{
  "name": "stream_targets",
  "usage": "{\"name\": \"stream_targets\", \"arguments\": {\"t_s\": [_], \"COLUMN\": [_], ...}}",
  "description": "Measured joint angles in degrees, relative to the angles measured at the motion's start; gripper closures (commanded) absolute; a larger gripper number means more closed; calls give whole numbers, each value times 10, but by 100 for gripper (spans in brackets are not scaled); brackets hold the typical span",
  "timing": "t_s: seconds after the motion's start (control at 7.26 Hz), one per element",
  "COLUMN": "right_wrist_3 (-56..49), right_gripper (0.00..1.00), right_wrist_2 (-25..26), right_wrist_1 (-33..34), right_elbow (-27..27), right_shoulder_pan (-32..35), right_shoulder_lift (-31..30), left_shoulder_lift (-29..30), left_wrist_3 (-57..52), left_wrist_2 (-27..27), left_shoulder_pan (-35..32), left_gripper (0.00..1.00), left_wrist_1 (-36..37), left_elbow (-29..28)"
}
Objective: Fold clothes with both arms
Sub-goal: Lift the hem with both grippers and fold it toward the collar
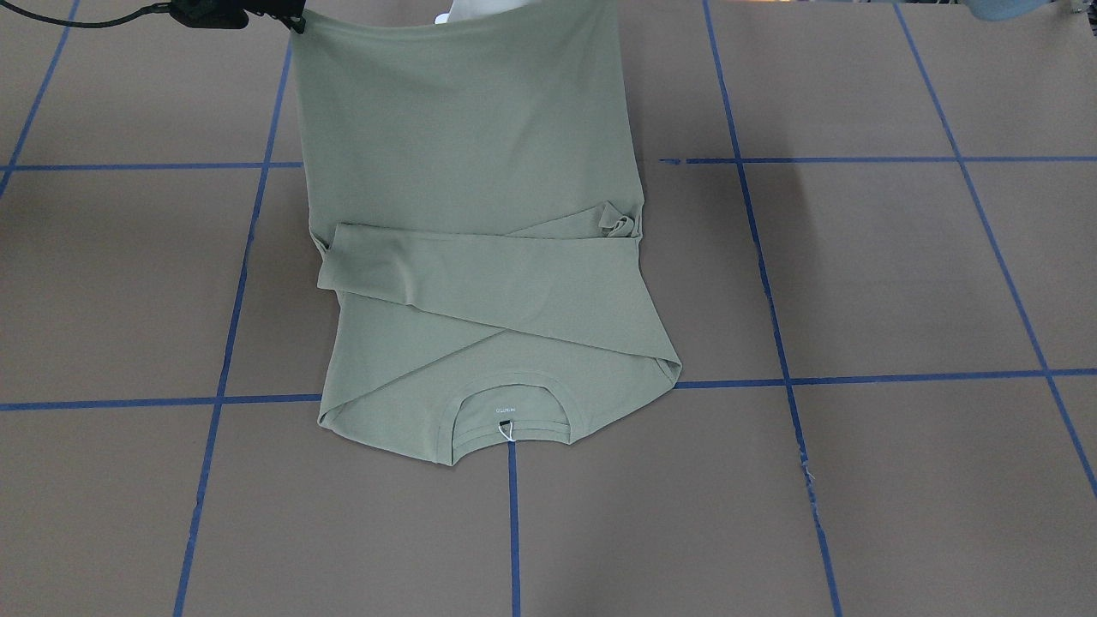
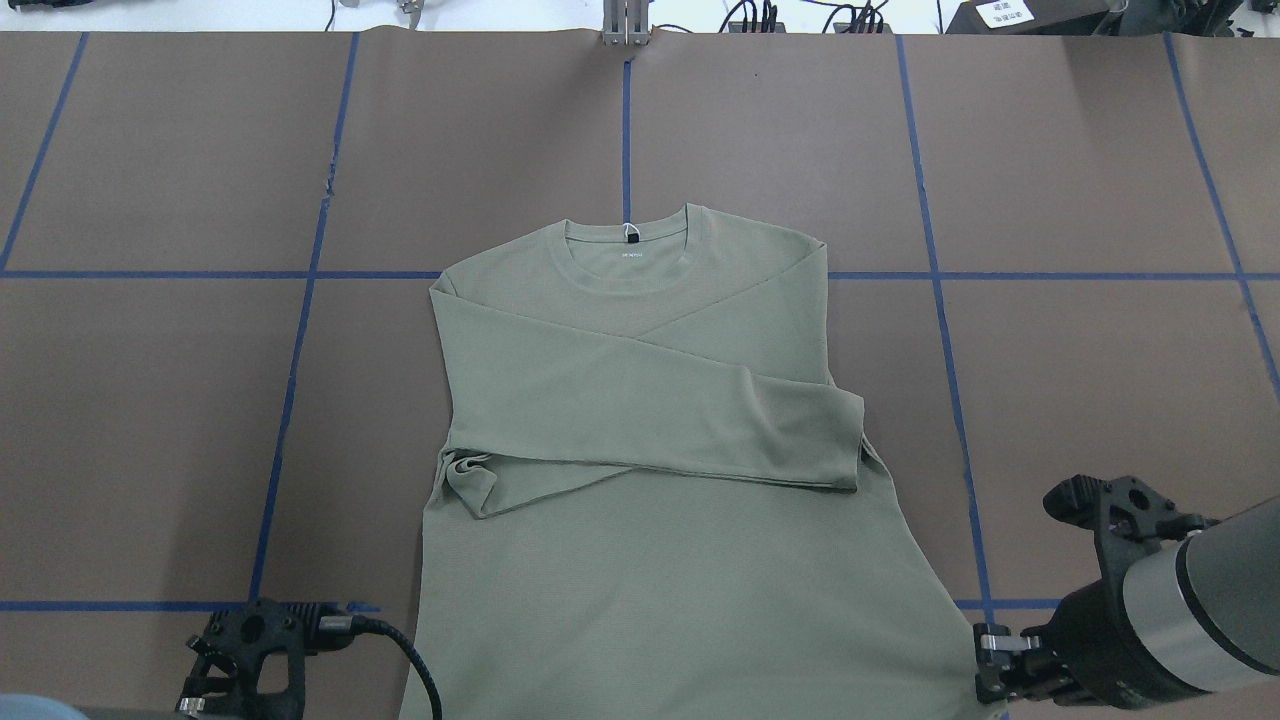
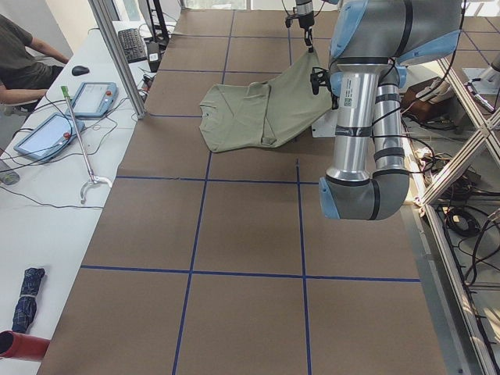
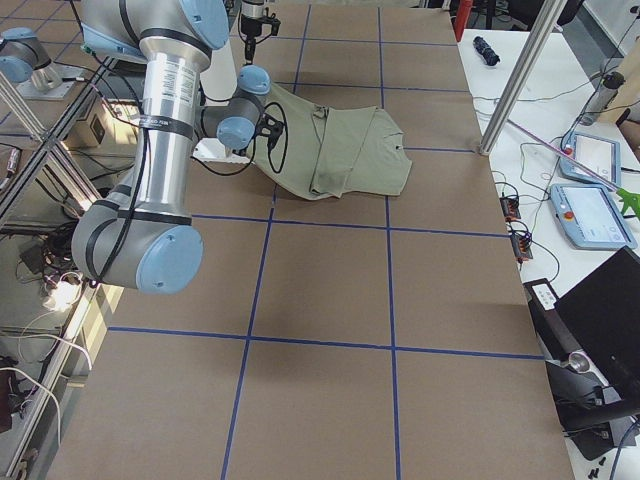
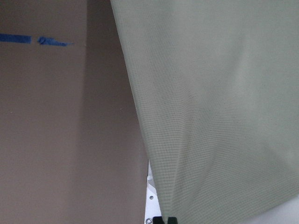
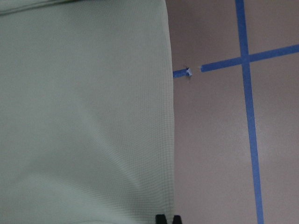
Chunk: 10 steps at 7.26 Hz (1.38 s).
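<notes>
1. You see the sage-green long-sleeved shirt [image 2: 640,420] in the middle of the brown table [image 2: 1080,380], front side up. Its ribbed neck points away from the robot.
2. The small tag [image 2: 631,237] in the neck lies just at the end of one blue tape line [image 2: 625,130].
3. Both sleeves are folded across the chest. The upper sleeve [image 2: 700,420] lies on top and its cuff reaches the shirt's edge on the robot's right. The other sleeve is under it, and its crumpled cuff [image 2: 470,480] lies at the edge on the robot's left.
4. The neck half of the shirt lies flat on the table. The hem half, near the robot, is up in the air and hangs stretched between the two grippers, as the side views show.
5. The left gripper [image 5: 166,219] is clenched on the hem corner at its side. In its wrist view the two dark fingertips stand close together and the cloth runs down into them.
6. The right gripper [image 6: 167,218] pinches the other hem corner in the same way, at the side edge of the cloth.
</notes>
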State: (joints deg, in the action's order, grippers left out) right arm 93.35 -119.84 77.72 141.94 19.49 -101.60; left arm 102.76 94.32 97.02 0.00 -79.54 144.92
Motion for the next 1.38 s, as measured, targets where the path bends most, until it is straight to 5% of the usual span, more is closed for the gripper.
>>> {"name": "stream_targets", "arguments": {"t_s": [0.28,0.83,1.38], "right_wrist_3": [-2,-10,-42], "right_gripper": [100,100,100], "right_wrist_2": [-1,4,38], "right_wrist_1": [-1,-4,-7], "right_elbow": [-57,-191,-368], "right_shoulder_pan": [78,228,287], "right_shoulder_lift": [76,218,353], "left_shoulder_lift": [4,64,130], "left_wrist_3": [-47,-141,-193], "left_wrist_2": [2,51,56], "left_shoulder_pan": [-76,-256,-364], "left_gripper": [100,100,100], "left_wrist_1": [2,-1,-46], "left_elbow": [-13,-129,-268]}}
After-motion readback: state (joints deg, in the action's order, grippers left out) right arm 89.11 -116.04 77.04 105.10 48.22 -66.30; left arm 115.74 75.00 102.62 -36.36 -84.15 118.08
